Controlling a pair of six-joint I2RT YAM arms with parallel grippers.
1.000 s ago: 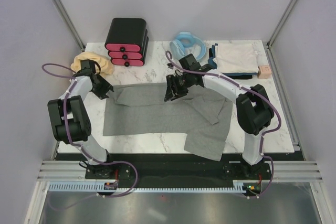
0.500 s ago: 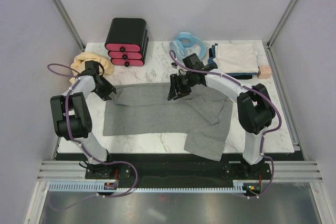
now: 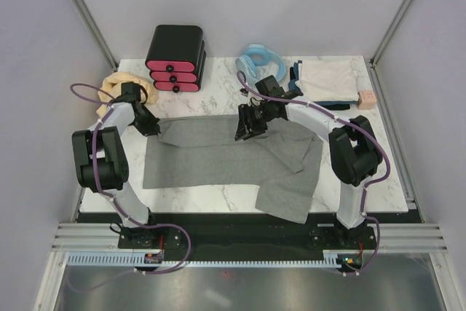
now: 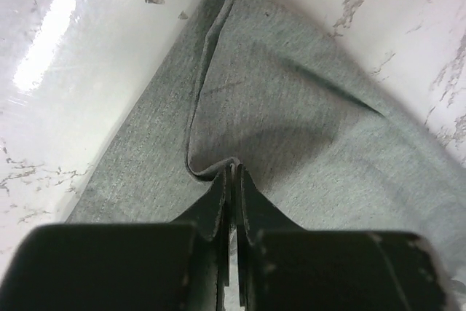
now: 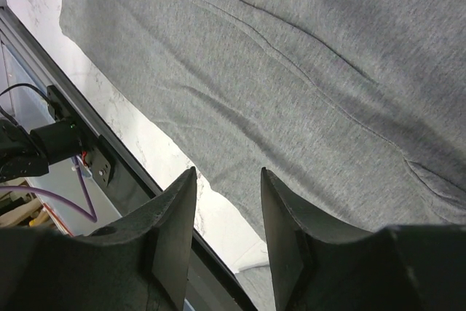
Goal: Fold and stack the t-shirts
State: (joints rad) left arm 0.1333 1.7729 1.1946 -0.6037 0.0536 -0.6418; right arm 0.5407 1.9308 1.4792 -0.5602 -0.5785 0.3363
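Note:
A large heather-grey t-shirt (image 3: pixel 218 154) lies spread across the middle of the marble table, one part hanging towards the front right. My left gripper (image 3: pixel 151 127) is at its back left corner, shut on a pinched fold of the grey cloth (image 4: pixel 218 107); in the left wrist view the jaws meet at the fold (image 4: pixel 234 169). My right gripper (image 3: pixel 246 130) hovers open over the shirt's back edge, nothing between its fingers (image 5: pixel 227 172). A tan-yellow t-shirt (image 3: pixel 120 85) lies bunched at the back left. A folded whitish t-shirt (image 3: pixel 328 79) rests on dark ones (image 3: pixel 295 74) at the back right.
A black box with pink drawers (image 3: pixel 175 60) stands at the back, a pair of light-blue headphones beside it. A small pink block (image 3: pixel 366 99) sits near the right edge. The table's front edge and metal rail (image 5: pixel 109 172) show in the right wrist view.
My left gripper has closed on the grey shirt's corner after edging towards it. My right gripper has drifted slightly to the right and stayed open.

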